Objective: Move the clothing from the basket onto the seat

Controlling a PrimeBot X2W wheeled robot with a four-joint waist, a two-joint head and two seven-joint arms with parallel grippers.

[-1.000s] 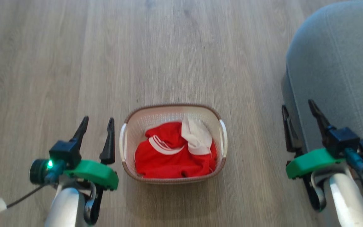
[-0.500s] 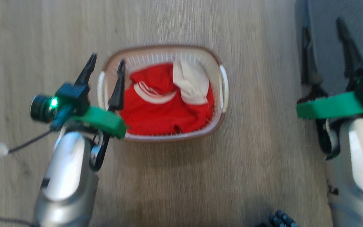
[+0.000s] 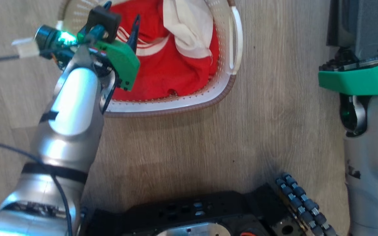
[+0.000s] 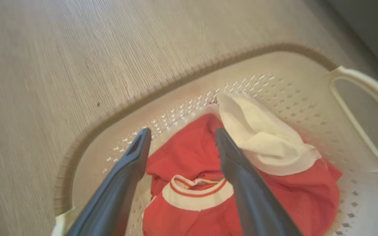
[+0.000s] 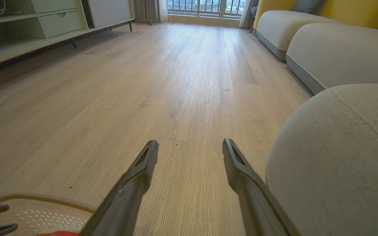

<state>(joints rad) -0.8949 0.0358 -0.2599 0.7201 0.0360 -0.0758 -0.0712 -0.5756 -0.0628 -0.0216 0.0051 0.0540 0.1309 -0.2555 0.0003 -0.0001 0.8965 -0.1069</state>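
Note:
The cream basket (image 3: pixel 223 83) with its brown rim stands on the wood floor at the top of the head view. In it lies the red clothing (image 3: pixel 176 65) with a white panel and a striped collar (image 4: pixel 192 200). My left gripper (image 4: pixel 182 132) is open inside the basket (image 4: pixel 290 91), above the clothing (image 4: pixel 189 154), one finger on each side of a red fold behind the collar. I cannot tell if it touches the fabric. My right gripper (image 5: pixel 190 144) is open and holds nothing, low over the floor just left of the grey seat (image 5: pixel 340 154).
My own dark base (image 3: pixel 192 213) and a wheel (image 3: pixel 302 205) sit on the near side of the basket. Further grey sofa cushions (image 5: pixel 340 46) stand beyond the seat, and a low cabinet (image 5: pixel 28 29) lines the far left. Bare wood floor (image 5: pixel 176 82) stretches between them.
The head camera has tipped down, so the whole picture shifted. My left gripper has gone from beside the basket's left handle to over the clothing inside it. The right gripper stays by the seat.

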